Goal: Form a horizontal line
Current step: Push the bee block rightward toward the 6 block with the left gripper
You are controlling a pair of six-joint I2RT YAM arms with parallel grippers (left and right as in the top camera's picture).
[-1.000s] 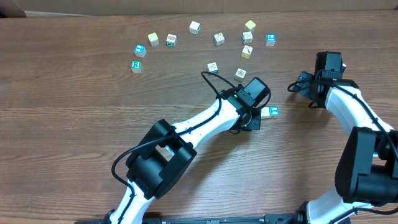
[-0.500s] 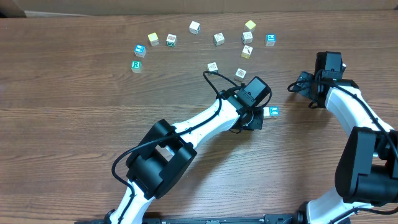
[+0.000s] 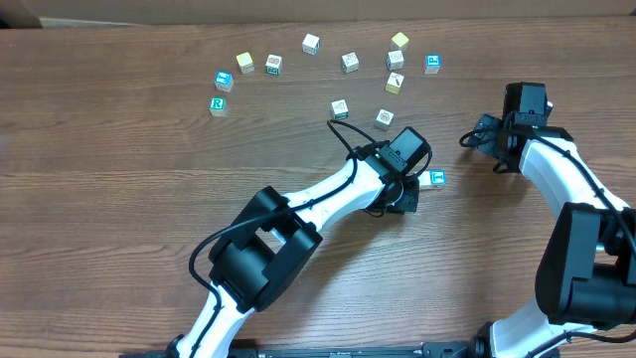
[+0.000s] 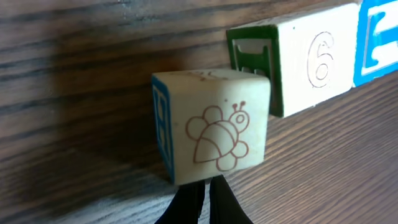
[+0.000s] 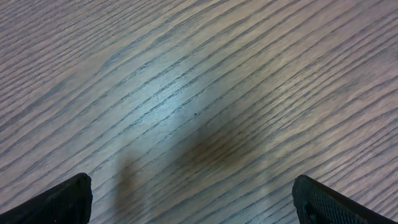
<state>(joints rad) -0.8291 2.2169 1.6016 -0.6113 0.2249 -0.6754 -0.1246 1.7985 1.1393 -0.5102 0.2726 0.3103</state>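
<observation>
You seemed to be squaring up the row [image 3: 431,179] — it lay just beside your left gripper [image 4: 204,198], whose fingers, pressed together and empty, sat behind the skewed bee cube [image 4: 211,127], the right gripper [image 5: 194,202] spread wide and idle — so next likely called for a straightening nudge.

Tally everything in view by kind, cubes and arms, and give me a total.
Loose wooden cubes, scattered: 12
Cubes at the left gripper, namely bee cube, "6" cube, blue-faced cube: 3
Robot arms: 2
Total: 17
</observation>
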